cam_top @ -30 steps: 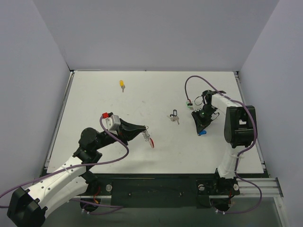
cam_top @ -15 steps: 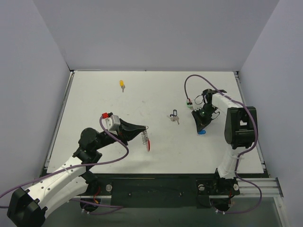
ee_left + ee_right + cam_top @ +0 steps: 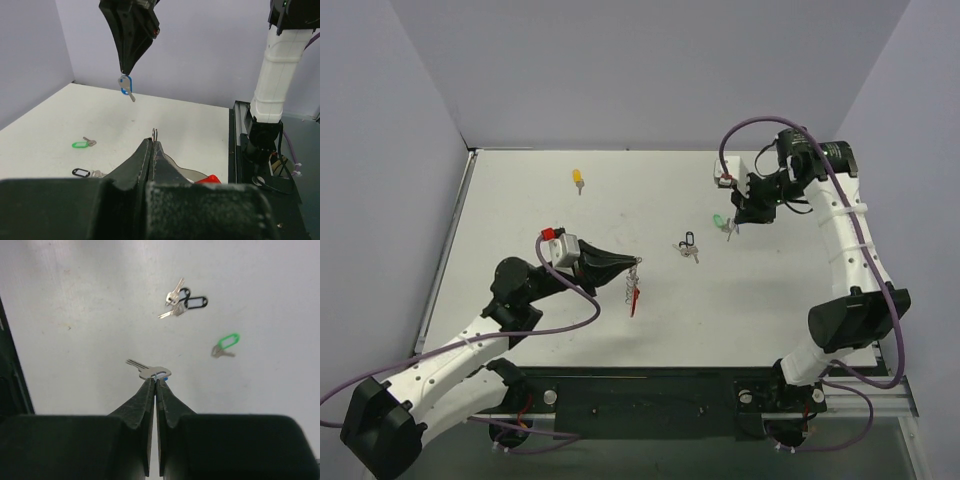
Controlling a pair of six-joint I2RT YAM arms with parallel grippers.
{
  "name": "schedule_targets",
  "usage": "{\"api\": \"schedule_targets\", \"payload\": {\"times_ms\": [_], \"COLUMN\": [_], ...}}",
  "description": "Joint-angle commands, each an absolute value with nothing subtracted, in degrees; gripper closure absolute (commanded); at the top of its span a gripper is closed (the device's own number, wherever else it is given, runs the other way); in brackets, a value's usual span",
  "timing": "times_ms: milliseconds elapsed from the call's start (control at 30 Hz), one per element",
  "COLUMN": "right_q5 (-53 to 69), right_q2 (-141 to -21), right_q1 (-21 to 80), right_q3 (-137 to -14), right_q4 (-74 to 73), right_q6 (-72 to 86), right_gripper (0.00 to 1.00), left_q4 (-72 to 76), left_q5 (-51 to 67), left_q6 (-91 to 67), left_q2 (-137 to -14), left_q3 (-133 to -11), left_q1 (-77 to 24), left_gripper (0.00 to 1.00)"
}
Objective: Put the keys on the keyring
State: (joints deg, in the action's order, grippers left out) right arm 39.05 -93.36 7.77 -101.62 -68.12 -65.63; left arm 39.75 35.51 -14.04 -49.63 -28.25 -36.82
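Blue key (image 3: 126, 86) dangles in mid-air, its head pinched in the closed right gripper (image 3: 124, 71). Right arm raised high, gripper pointing down above green key (image 3: 720, 221). Keyring (image 3: 635, 290) hangs from left gripper (image 3: 632, 268), clamped shut on it, high over table (image 3: 520, 220). A second ago the right arm was low and nearer its base; it has risen toward the far edge.
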Motion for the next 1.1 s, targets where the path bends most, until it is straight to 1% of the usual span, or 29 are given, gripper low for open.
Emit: {"api": "schedule_targets", "payload": {"times_ms": [0, 133, 300, 400, 533, 633, 700, 833, 933, 1067], "right_q5": [47.55, 50.08, 55.72, 53.8, 46.94, 42.82, 41.67, 38.86, 37.53, 35.08], "right_q2": [-91.68, -88.07, -86.04, -86.13, -85.7, -84.73, -85.95, -88.24, -89.82, -90.79], "right_q1": [10.01, 14.14, 20.2, 25.47, 32.68, 38.74, 40.94, 44.02, 45.52, 47.28], "right_q3": [-110.11, -110.74, -109.77, -110.13, -111.27, -111.01, -112.75, -115.92, -118.82, -120.06], "right_q4": [-90.0, -89.83, -90.0, -89.91, -89.13, -82.38, -81.48, -80.78, -77.62, -73.84], "right_q6": [-83.85, -87.27, -85.52, -84.73, -86.14, -78.43, -73.95, -68.92, -61.29, -55.74], "right_gripper": [1.0, 1.0, 1.0, 1.0, 1.0, 1.0, 1.0, 1.0, 1.0, 1.0], "left_q4": [49.21, 53.86, 63.01, 66.18, 69.08, 70.22, 70.4, 71.1, 69.71, 68.38], "left_q5": [38.32, 38.32, 38.93, 39.29, 38.5, 38.32, 38.49, 39.9, 40.17, 40.08], "left_q6": [-14.59, -14.06, -14.42, -13.45, -14.06, -13.8, -13.71, -13.8, -13.1, -11.95], "left_q2": [-52.2, -53.61, -54.32, -54.23, -54.23, -53.88, -53.7, -53.62, -53.0, -52.38], "left_q3": [-33.83, -33.75, -30.59, -28.66, -26.72, -25.14, -24.26, -23.29, -23.38, -23.38], "left_q1": [-36.39, -36.47, -36.47, -36.47, -36.56, -36.56, -36.56, -36.65, -37.09, -37.88], "left_gripper": [1.0, 1.0, 1.0, 1.0, 1.0, 1.0, 1.0, 1.0, 1.0, 1.0]}}
